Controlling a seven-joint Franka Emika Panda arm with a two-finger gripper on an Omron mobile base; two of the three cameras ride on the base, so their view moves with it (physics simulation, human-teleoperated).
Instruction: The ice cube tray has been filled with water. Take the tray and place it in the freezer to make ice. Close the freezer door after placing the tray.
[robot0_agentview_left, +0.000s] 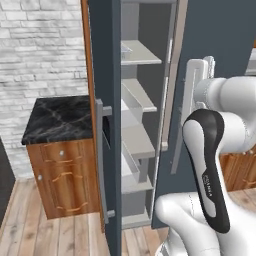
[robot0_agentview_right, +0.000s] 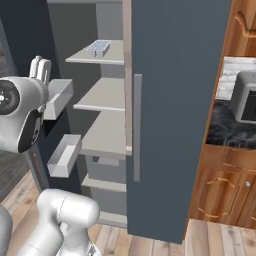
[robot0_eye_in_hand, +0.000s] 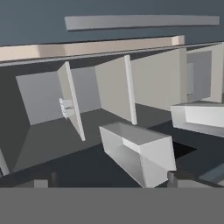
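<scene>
**Tray's on the shelf, door's next**

Well, the ice cube tray (robot0_agentview_right: 99, 47) sits on the upper shelf (robot0_agentview_right: 107, 56) of the freezer (robot0_agentview_right: 102, 115), its pale-blue water (robot0_agentview_right: 99, 46) showing faintly in the cells, and nothing of mine is touching it. My jaws are spread wide and carry nothing; in the hand view my gripper (robot0_eye_in_hand: 108, 181) looks along the open compartment, fingertips (robot0_eye_in_hand: 176, 180) low in the picture, with the shelves running edge-on because the hand is rolled over.

So by my reading the placing is done and the closing is what's in hand. The freezer door (robot0_agentview_left: 106, 115) stands swung well out, its bar handle (robot0_agentview_left: 101, 160) facing the room in the left base view. To do this well I judge I should bring the hand clear of the compartment first, get round to the outer face of that door, and push low and flat near its free edge so it swings smoothly rather than bouncing. The door bins (robot0_agentview_right: 64, 155) hang on the inside, so I want my wrist away from them before the door moves.

As for containers: the tray holds its water, and the two door bins I can see look bare inside. The other shelves in view carry nothing I can make out.
</scene>
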